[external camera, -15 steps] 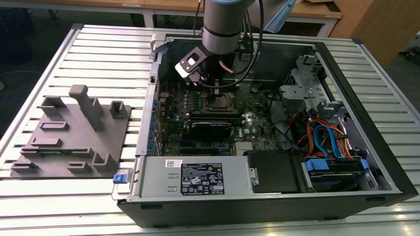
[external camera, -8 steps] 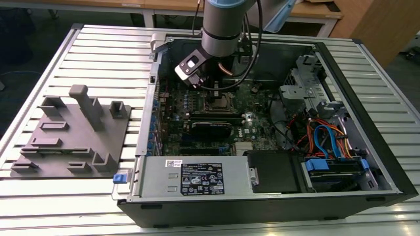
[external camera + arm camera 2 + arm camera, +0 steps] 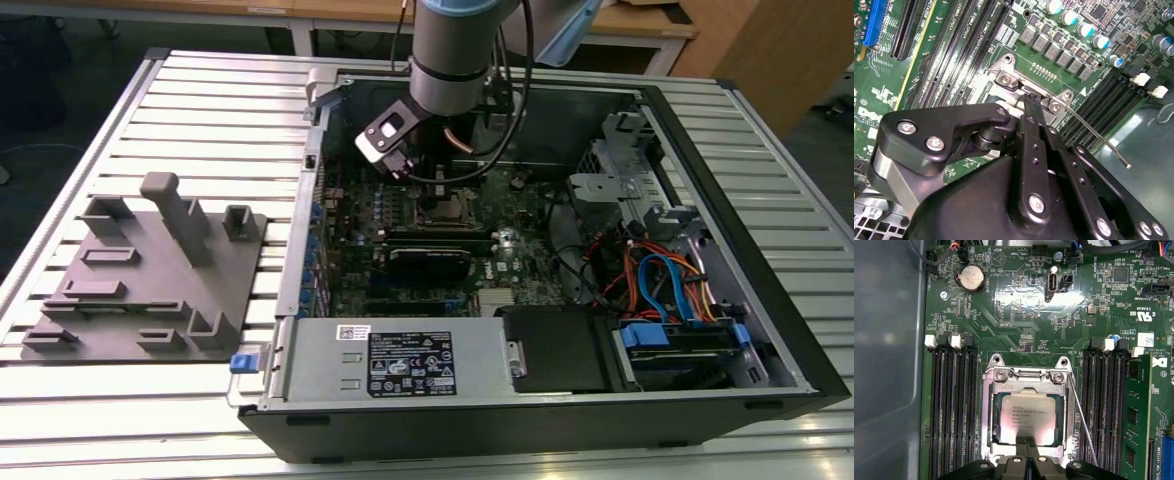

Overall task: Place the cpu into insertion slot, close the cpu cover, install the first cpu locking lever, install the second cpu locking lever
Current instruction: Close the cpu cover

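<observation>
The cpu [image 3: 1026, 416] lies flat in the insertion slot [image 3: 451, 207], its silver-grey top showing through the window of the cpu cover [image 3: 991, 420]. The cover lies down over it. My gripper [image 3: 1027, 441] is shut, its two black fingertips together at the near edge of the cpu and cover. In the second wrist view the gripper [image 3: 1030, 100] reaches down to the socket's metal frame [image 3: 1006, 80]. One thin wire locking lever [image 3: 1081, 425] stands free beside the socket, its end [image 3: 1126, 164] raised off the board. In the exterior view the arm [image 3: 447, 70] hangs over the open computer case.
Black memory slots [image 3: 951, 410] flank the socket on both sides. A grey labelled power supply box [image 3: 387, 362] sits at the case's front. A drive cage with coloured cables [image 3: 667, 285] fills the exterior view's right. A grey fixture plate [image 3: 140, 290] lies on the slatted table.
</observation>
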`<state>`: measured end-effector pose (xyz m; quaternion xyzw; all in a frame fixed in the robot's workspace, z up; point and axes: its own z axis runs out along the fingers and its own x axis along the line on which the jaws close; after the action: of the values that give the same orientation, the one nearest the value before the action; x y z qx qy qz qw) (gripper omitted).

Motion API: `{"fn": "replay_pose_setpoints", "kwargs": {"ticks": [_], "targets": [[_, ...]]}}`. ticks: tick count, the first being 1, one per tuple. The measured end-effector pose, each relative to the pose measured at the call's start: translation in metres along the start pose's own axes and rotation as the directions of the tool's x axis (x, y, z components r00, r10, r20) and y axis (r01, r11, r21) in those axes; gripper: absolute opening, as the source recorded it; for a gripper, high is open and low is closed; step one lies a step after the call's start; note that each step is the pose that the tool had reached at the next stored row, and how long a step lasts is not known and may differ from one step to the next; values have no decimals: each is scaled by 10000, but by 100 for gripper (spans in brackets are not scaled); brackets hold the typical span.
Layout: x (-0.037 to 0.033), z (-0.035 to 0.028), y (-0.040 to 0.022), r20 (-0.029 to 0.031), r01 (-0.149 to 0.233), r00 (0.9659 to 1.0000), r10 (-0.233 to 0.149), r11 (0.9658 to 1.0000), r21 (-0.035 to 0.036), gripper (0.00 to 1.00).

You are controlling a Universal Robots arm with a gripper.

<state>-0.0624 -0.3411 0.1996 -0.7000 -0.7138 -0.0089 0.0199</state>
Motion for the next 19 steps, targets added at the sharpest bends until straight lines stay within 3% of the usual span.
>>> {"fn": "replay_pose_setpoints", "kwargs": {"ticks": [4,19], "targets": [[0,-39,-2,7,-1,10000,1,10000,5,10],[-1,-3,1,4,0,10000,0,10000,2,10]]}}
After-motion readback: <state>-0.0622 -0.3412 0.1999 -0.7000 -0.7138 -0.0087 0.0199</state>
